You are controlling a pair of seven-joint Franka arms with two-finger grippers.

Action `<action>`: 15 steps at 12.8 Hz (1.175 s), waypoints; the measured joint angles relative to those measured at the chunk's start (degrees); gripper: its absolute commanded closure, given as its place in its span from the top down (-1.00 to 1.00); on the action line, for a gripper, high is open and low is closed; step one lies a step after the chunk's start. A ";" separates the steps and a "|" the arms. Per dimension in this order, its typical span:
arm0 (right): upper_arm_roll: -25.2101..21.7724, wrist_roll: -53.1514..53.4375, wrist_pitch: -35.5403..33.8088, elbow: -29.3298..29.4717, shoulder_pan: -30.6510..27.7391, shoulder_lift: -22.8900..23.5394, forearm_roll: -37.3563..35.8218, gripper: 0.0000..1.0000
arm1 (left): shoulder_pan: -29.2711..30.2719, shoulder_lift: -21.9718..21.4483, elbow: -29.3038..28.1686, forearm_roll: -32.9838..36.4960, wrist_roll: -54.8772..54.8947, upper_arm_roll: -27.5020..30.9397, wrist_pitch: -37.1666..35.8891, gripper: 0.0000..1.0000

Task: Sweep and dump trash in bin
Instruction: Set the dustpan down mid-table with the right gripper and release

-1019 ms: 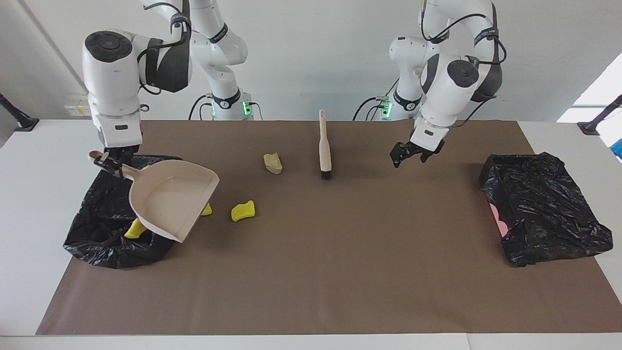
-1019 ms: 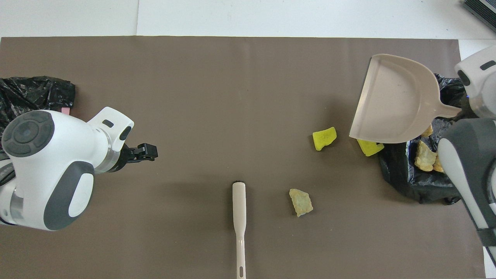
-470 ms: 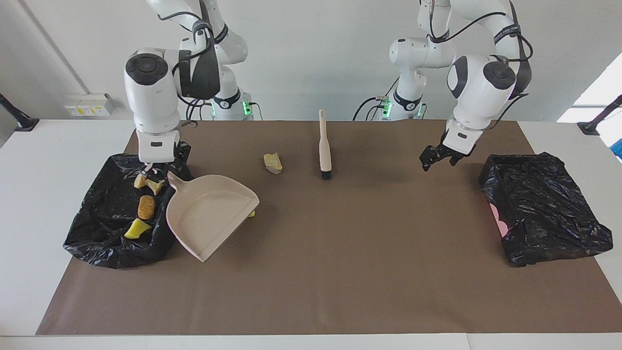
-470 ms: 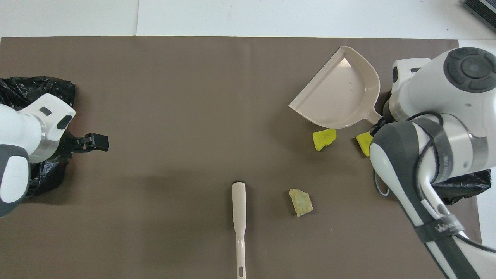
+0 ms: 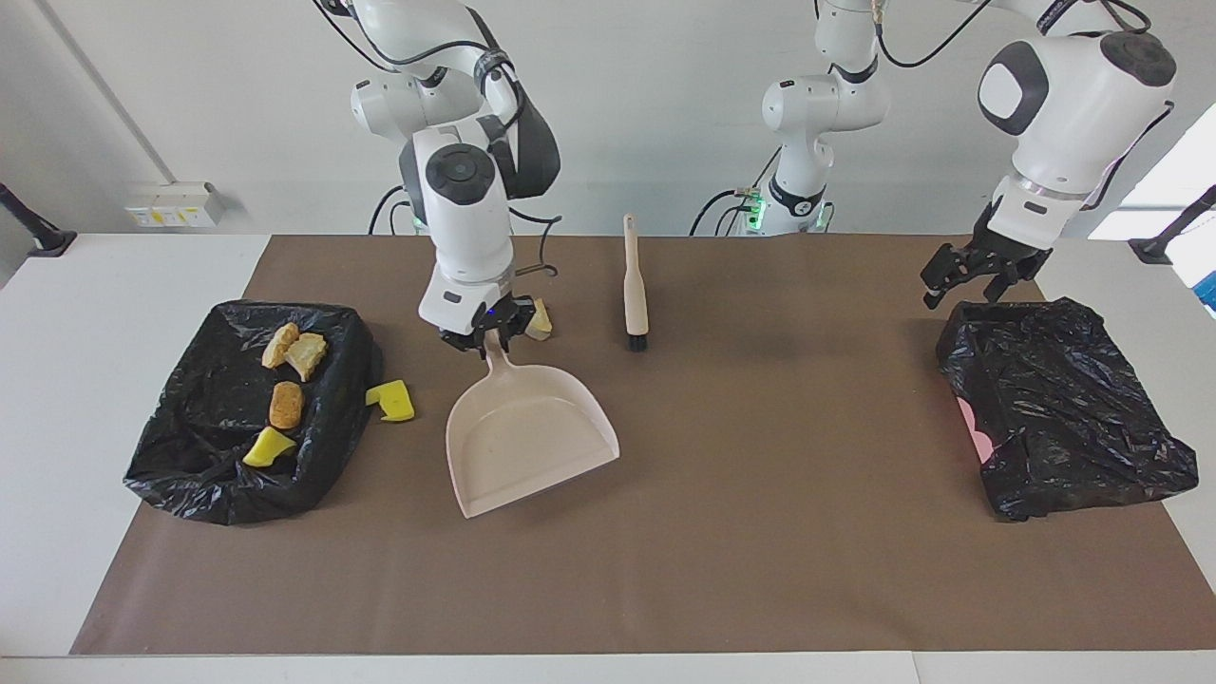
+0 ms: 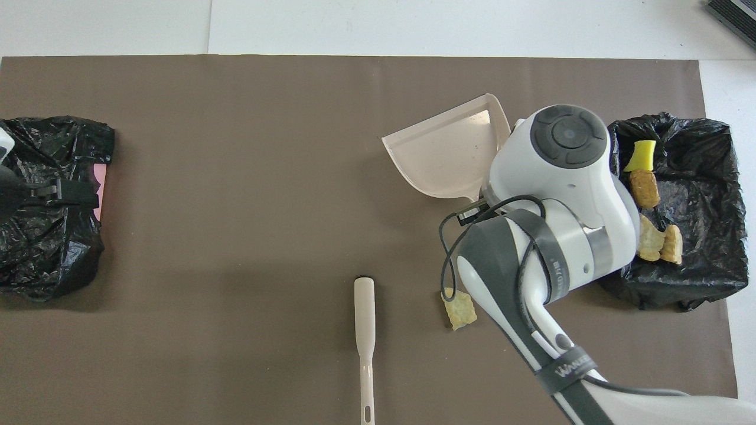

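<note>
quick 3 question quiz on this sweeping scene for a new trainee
1. True or false: the dustpan has scraps lying in it.
2. Which gripper holds the dustpan's handle? A: the left one. B: the right one.
3. How many scraps show inside the bin at the right arm's end of the table?

Key
1. False: the pan is empty.
2. B: the right gripper is shut on the handle; the left gripper waits open over the other black bag.
3. Four.
</note>
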 measured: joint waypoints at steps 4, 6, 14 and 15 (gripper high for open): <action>-0.04 12.55 3.51 1.65 5.04 3.88 2.56 -1.00 | 0.00 -0.19 8.71 0.02 1.20 -0.20 -6.02 1.00; -0.02 20.05 3.79 6.04 8.34 8.33 2.65 -1.00 | 0.00 -0.24 9.50 0.02 1.25 -0.40 -6.77 1.00; -0.37 25.77 3.52 16.03 10.24 19.54 7.07 -0.19 | -0.01 -0.21 9.48 0.02 1.25 -0.69 -8.97 1.00; -0.37 25.81 3.18 16.05 10.44 19.89 7.07 0.99 | -0.01 -0.21 9.44 0.02 1.25 -0.74 -9.06 1.00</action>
